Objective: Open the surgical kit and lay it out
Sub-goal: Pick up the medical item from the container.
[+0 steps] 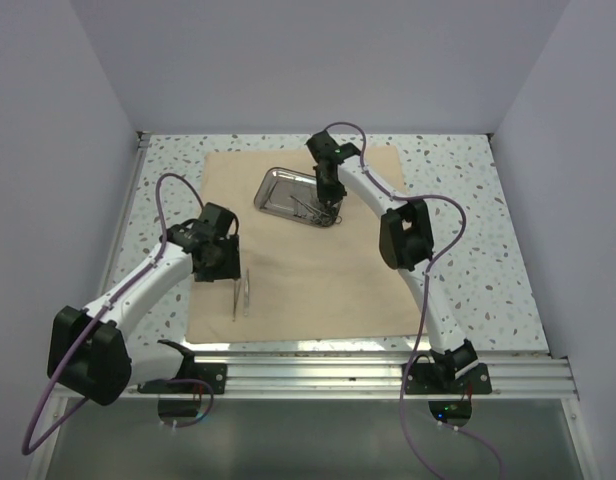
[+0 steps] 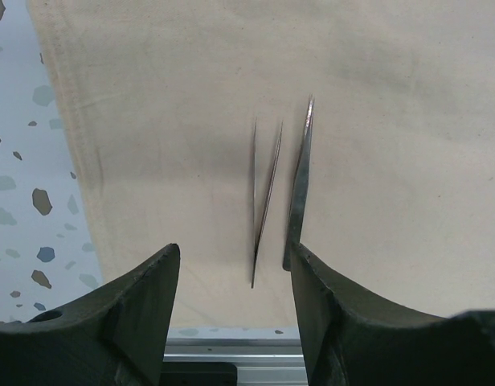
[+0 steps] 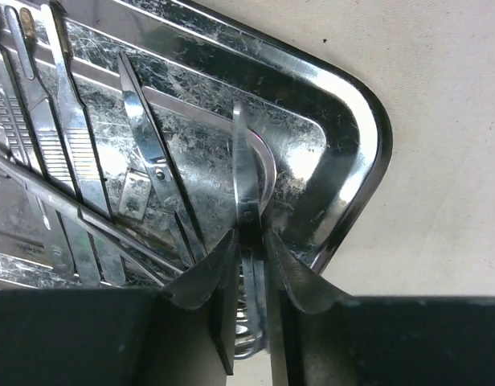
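**Spotter:** Start at the left side of the cloth wrap (image 1: 308, 270). What do you have there?

**Checker:** Your left gripper (image 2: 233, 256) hangs over the wrap's left part, toward its near edge. Its two fingers (image 2: 344, 322) stand wide apart, with the joined end of some tweezers showing between them.

**Spotter:** And how many pieces lie under it?

**Checker:** You have two, both flat on the wrap. The first is one pair of tweezers (image 2: 255, 253), with the joined end toward your gripper and the arms slightly parted. The second is one slim steel instrument (image 2: 299, 185) just to their right. I cannot tell what kind it is. Its near end lies right beside one finger, and I cannot tell whether they touch.

**Spotter:** What about the middle?

**Checker:** There is one wrap, spread flat on the speckled table (image 1: 468, 200). One steel tray (image 1: 276, 188) sits on the wrap's far half, turned at an angle to the wrap's edges.

**Spotter:** And the right?

**Checker:** Your right gripper (image 3: 249, 241) is over the tray's right end. Its jaws are narrow and pinch one pair of curved scissors (image 3: 246, 193) just below the pivot. The blades point into the tray's rounded corner.

**Spotter:** What else can you count in the tray?

**Checker:** To the left of those scissors you have one second hinged pair (image 3: 157, 173). Beyond it are three ridged-handled pieces (image 3: 79, 161), with thin bars crossing under them. They overlap, so the full count cannot be told.
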Available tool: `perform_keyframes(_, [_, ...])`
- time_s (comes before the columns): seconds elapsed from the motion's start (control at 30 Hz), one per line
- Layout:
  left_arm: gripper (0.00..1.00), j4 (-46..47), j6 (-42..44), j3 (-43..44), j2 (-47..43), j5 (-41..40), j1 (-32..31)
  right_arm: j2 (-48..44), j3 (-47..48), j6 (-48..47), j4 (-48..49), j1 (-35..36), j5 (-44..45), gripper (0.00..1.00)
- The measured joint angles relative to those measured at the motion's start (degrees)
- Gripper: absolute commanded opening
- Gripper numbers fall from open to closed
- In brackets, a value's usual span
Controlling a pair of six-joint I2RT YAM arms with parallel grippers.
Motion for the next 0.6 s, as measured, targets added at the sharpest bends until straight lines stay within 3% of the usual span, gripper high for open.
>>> perform_keyframes(0.03, [0.61,0.0,0.2,0.0,0.1,0.0,0.0,0.0,0.0,0.5,0.2,0.0,-0.8,0.11])
perform_keyframes(0.17, [0.61,0.0,0.8,0.0,0.9,-0.2,0.0,0.2,0.0,1.5,0.3,-0.2,-1.9,0.0])
perform_keyframes(0.6, [0.61,0.1,1.2,0.2,2.0,-0.2,0.0,0.2,0.4,1.9,1.2,-0.7,-4.4,0.0])
